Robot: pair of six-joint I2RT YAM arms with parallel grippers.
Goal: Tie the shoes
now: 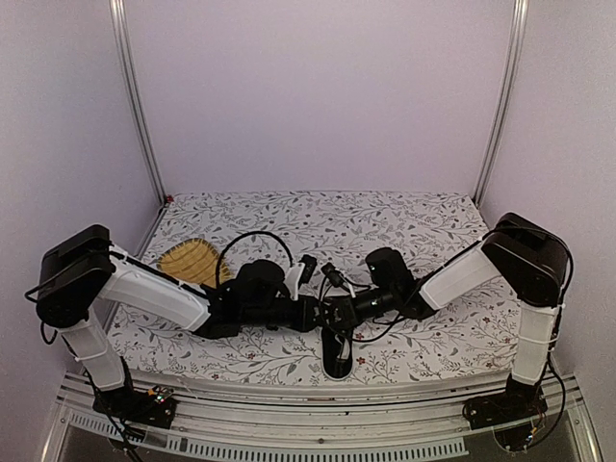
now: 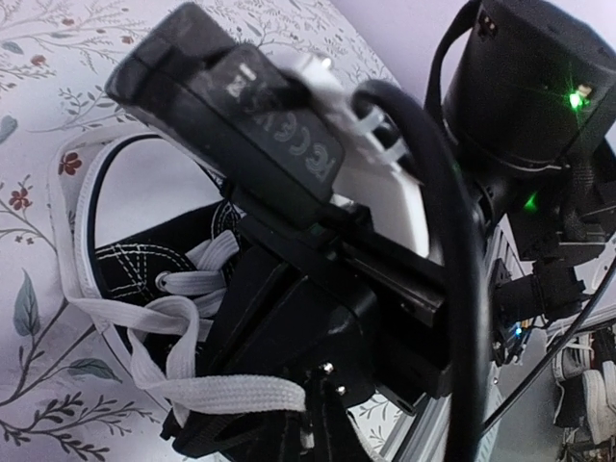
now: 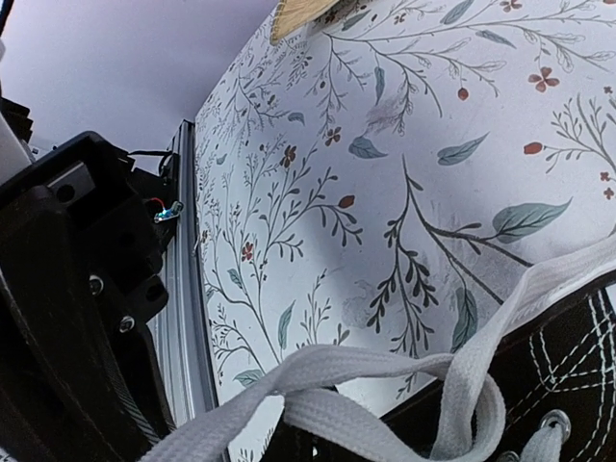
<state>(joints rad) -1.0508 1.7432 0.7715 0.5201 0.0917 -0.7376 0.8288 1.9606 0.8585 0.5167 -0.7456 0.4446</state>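
Note:
The small black sneaker with a white sole edge lies at the table's near edge, between the arms. In the left wrist view it shows at the left with its white laces loose. One lace runs across into my left gripper, which looks shut on it. The right arm's wrist fills most of that view. In the right wrist view two laces cross above the shoe's side. One runs down into my right gripper, whose fingertips are mostly hidden. Both grippers meet just above the shoe.
A yellow woven mat lies at the left back of the floral tablecloth; its corner shows in the right wrist view. The table's metal front rail runs close by the shoe. Frame posts stand at the back corners.

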